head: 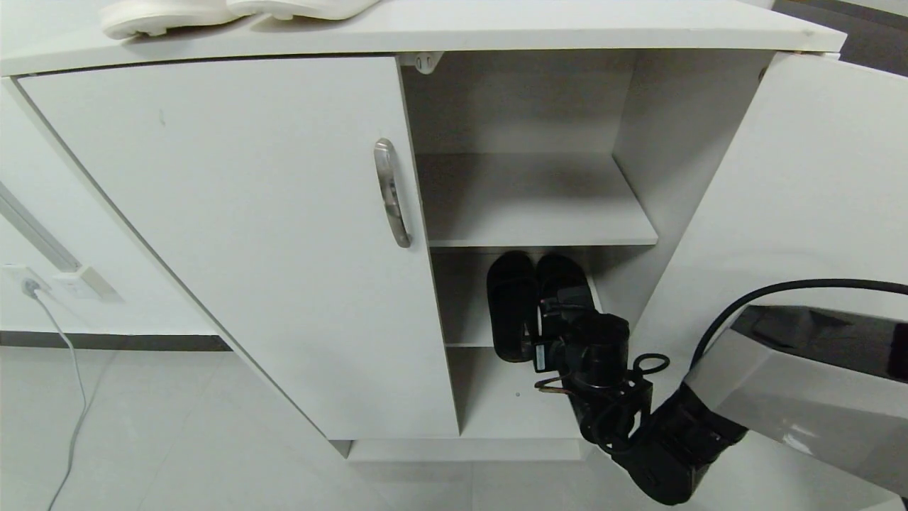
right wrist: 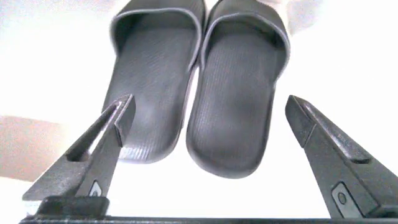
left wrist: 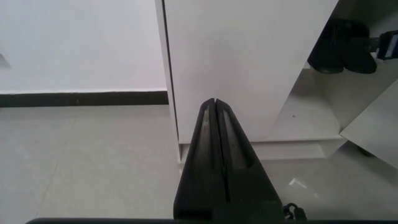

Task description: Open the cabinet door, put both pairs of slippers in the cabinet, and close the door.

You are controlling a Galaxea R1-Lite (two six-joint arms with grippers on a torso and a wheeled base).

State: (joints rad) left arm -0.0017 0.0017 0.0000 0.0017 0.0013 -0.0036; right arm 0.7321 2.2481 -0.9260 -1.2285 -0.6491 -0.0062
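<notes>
A pair of black slippers point(head: 528, 298) lies on the lower shelf of the white cabinet point(head: 539, 206), whose right door point(head: 801, 191) stands open. In the right wrist view the black slippers point(right wrist: 199, 87) lie side by side just beyond my right gripper point(right wrist: 208, 124), which is open with nothing between its fingers. The right gripper point(head: 564, 305) sits at the heels of the pair. A pair of white slippers point(head: 213, 13) rests on the cabinet top. My left gripper point(left wrist: 214, 109) is shut and empty, low in front of the closed left door point(left wrist: 236, 56).
The left door point(head: 234, 234) is closed, with a metal handle point(head: 391, 191). The middle shelf point(head: 532, 202) is bare. A wall socket with a grey cable point(head: 42, 305) sits at the left, over a tiled floor point(head: 142, 433).
</notes>
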